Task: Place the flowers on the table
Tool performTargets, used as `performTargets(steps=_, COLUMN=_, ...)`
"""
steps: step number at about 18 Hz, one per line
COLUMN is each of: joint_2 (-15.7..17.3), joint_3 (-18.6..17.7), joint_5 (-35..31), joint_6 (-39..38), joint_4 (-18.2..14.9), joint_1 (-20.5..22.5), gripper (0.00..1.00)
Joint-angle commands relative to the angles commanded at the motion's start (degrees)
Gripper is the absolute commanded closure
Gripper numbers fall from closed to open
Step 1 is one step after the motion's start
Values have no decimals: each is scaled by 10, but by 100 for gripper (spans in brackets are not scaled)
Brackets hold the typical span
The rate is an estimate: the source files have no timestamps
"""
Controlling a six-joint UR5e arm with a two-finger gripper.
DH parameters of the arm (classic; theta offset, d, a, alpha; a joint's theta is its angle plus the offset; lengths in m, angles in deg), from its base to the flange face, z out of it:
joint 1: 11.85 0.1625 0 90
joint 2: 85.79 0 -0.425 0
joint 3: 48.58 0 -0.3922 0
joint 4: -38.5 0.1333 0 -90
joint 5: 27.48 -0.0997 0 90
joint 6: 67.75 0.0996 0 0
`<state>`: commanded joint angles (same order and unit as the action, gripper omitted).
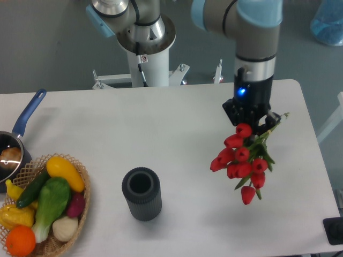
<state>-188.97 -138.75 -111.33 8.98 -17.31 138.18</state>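
Your gripper is clamped on the stems of the flowers, which dangle buds-down above the table's right side. Light, floppy, bruisable: keep hold at the stems, never the buds.

A dark ribbed cylinder, open at the top, stands upright at about 6 o'clock on the counter. At 8 o'clock, a wicker basket holds mixed vegetables: yellow, green, purple, white and orange. Just above it, at 9 o'clock, sits a pan with a blue handle pointing toward 1 o'clock.
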Motion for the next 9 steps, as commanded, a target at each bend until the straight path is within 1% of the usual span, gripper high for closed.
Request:
performTargets(steps=2, joint_2=-6, joint_3=-2, joint_5=-13, joint_6=0, joint_4=-2, joint_1=-7, gripper=100)
performTargets(steps=4, joint_2=-14, joint_3=-4, joint_5=-40, joint_6=-2, joint_4=-3, joint_1=-22, gripper=100)
performTargets(steps=6, joint_2=-24, joint_3=-11, joint_5=-62, joint_6=-9, joint_4=-3, joint_1=-36, gripper=100)
performTargets(steps=9, joint_2=-38, joint_3=-28, joint_5=-81, joint_6=-16, joint_4=-3, joint_1=-43, gripper=100)
